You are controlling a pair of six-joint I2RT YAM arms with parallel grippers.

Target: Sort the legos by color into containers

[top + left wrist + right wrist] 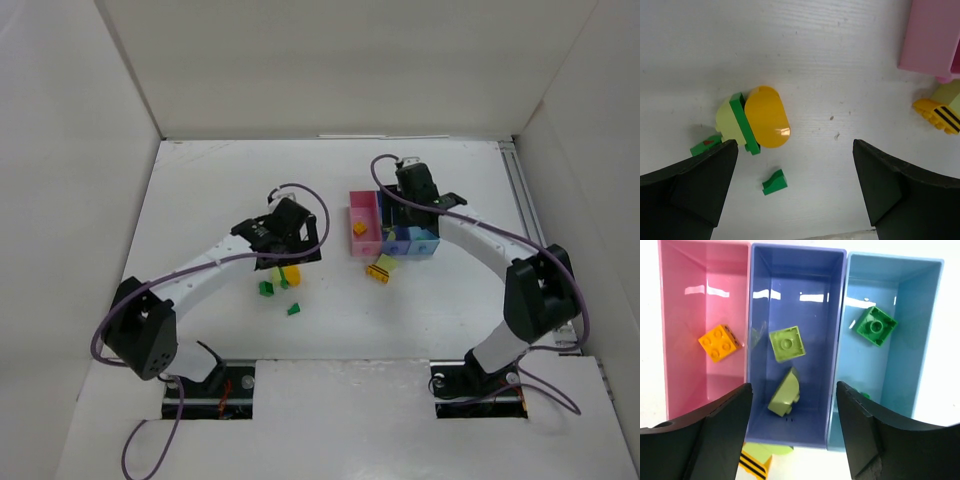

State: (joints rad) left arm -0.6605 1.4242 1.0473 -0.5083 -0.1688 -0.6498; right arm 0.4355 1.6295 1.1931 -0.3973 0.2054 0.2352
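Note:
My left gripper [795,187] is open and empty above the table. A small dark green brick [774,182] lies between its fingers. Just beyond it is a cluster of a rounded orange brick [767,116], a dark green plate [744,123] and a pale yellow-green brick [728,120]. My right gripper [794,432] is open and empty over the joined bins. The pink bin [705,295] holds an orange brick [718,342]. The blue-purple bin [797,285] holds two pale yellow-green bricks [786,343]. The light blue bin [910,315] holds a dark green brick [876,325].
A yellow brick with black stripes joined to a pale yellow-green one [380,268] lies just in front of the bins, also in the left wrist view [940,112]. Another dark green brick [266,288] lies left of the cluster. White walls enclose the table.

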